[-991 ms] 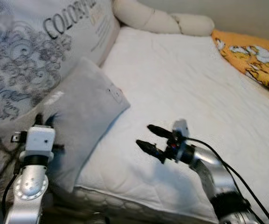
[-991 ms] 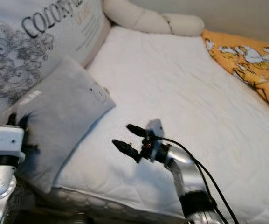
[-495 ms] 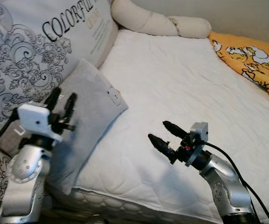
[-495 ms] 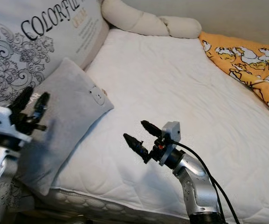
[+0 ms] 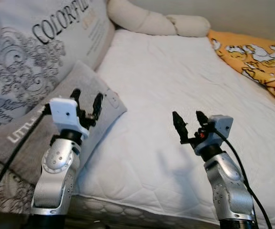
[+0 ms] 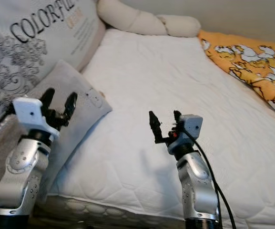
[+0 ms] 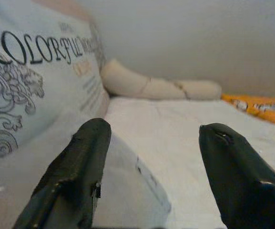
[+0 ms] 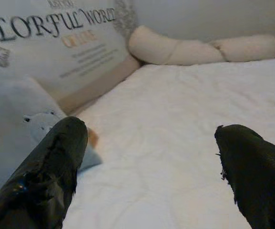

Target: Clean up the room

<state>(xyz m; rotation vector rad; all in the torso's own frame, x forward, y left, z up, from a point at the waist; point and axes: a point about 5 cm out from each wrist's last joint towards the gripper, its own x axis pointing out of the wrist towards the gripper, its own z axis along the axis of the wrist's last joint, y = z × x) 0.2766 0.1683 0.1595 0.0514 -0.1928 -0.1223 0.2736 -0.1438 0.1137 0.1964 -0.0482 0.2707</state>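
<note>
A small grey pillow lies at the left edge of the white bed, leaning on a large printed cushion with "COLORFUL" lettering. My left gripper is raised above the grey pillow, open and holding nothing. In the left wrist view the open left gripper faces the cushion and the bed. My right gripper is held up over the front middle of the mattress, open and empty. Its wrist view has the right gripper facing the open white bed.
A cream knotted bolster lies along the head of the bed by the wall. An orange patterned blanket covers the bed's right side. The quilted mattress edge runs just in front of me.
Both arms have risen and turned their fingers upward. The left gripper came up off the grey pillow's near corner and moved right; the right gripper swung right and up.
</note>
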